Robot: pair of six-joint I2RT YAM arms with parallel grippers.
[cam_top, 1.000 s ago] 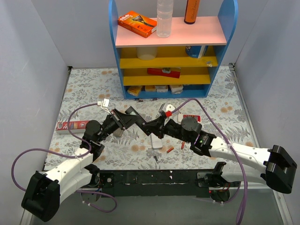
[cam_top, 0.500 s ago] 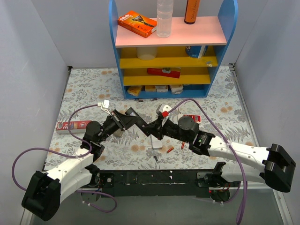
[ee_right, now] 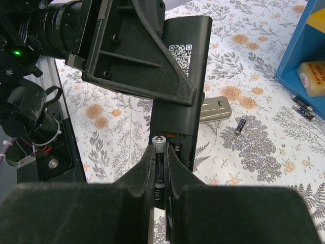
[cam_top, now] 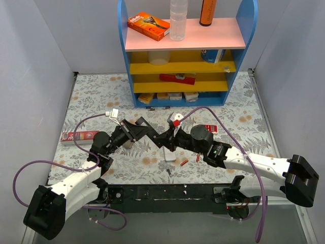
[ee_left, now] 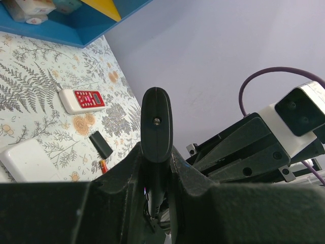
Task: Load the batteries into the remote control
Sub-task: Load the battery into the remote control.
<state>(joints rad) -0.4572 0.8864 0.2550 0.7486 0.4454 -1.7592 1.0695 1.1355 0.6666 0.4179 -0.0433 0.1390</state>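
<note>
My left gripper point(ee_left: 155, 152) is shut on a black remote point(ee_left: 156, 127) and holds it up off the table; it shows from the back in the right wrist view point(ee_right: 185, 86) with its battery bay open. My right gripper point(ee_right: 160, 152) is shut on a dark battery point(ee_right: 159, 150), whose tip sits at the bay's mouth. The two grippers meet mid-table point(cam_top: 161, 137). A plain white remote point(cam_top: 169, 154) lies flat below them. Two red-orange batteries point(cam_top: 184, 162) and a dark one point(cam_top: 169, 172) lie loose near it.
A white remote with red buttons point(cam_top: 207, 127) lies to the right, a slim grey remote point(ee_right: 216, 108) beside the left arm. A black battery cover point(ee_left: 100, 144) and a loose battery point(ee_right: 242, 125) lie on the floral mat. A blue shelf point(cam_top: 180, 56) stands behind; a red box point(cam_top: 76, 135) lies left.
My right gripper has sunk a little with the battery, still close to the black remote. The left arm has hardly moved.
</note>
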